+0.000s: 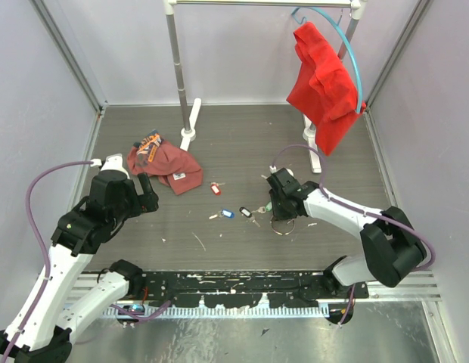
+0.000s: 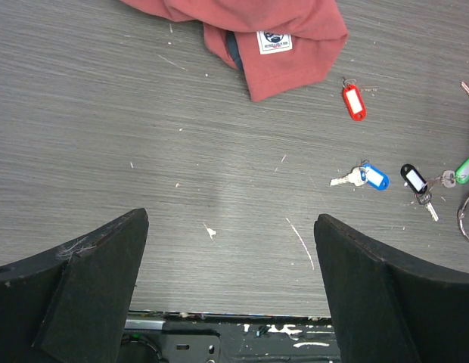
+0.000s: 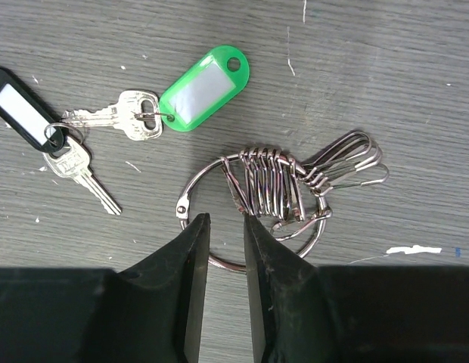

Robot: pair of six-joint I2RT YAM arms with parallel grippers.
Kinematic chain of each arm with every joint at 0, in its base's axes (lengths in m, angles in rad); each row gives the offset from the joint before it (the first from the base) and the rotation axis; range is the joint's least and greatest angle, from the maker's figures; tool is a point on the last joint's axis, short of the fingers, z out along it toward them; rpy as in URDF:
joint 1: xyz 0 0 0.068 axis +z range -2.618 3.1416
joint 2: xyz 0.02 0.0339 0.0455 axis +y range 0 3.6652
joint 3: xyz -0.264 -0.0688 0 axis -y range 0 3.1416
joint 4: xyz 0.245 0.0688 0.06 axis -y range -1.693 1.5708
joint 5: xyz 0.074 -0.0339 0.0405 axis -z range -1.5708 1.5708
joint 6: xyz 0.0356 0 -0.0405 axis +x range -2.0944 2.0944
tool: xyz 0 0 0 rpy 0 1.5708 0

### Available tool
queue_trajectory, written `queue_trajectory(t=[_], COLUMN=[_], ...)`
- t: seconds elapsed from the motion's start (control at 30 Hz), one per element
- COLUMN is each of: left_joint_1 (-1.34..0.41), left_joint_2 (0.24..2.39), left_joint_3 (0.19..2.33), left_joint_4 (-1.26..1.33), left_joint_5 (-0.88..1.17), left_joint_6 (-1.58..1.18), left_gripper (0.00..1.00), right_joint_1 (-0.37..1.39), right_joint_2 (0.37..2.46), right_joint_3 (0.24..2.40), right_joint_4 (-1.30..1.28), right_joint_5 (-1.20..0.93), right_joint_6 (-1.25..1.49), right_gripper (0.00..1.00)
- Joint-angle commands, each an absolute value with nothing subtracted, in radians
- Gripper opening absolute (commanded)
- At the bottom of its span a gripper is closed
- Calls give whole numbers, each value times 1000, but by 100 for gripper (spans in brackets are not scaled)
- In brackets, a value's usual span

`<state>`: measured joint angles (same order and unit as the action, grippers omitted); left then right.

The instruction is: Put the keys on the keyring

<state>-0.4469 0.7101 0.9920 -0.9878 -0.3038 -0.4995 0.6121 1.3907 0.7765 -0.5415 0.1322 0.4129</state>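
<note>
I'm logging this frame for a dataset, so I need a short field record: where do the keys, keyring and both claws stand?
keyring: flat on table, carrying wire clips, no keys
keys: green-tag key and black-tag key beside the ring; blue-tag key and red-tag key farther toward the left arm; all loose
right claw: over the ring's near edge, jaws narrowly apart, grip unclear
left claw: open wide, above the table, holding nothing

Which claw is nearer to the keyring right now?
Right. The right claw is directly over the keyring, its tips above the inside of the ring. The left claw hangs far off to the left, beside the crumpled red shirt.
</note>
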Motion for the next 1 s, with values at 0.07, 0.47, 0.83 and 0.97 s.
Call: queue_trajectory(t=[0.07,0.47,0.83,0.97], left_joint_1=[-449,-448,-449,-448], left_joint_2=[713,713,712,712], left_joint_3=[979,979,979,979], left_joint_4=[-962,-962,-963,-961], left_joint_5=[-292,-291,-291,-291], left_joint_6=[-489,-489,-489,-489], left_gripper=[98,98,98,98], right_joint_1=[608,605,604,604], right_joint_2=[1400,1411,1411,1413], right_joint_3=[812,808,797,792], right_joint_4=[-517,-517,-512,-509], right_joint_5=[133,130,112,105], right_joint_6=[406,407,402,402], right_gripper=[31,30,31,31])
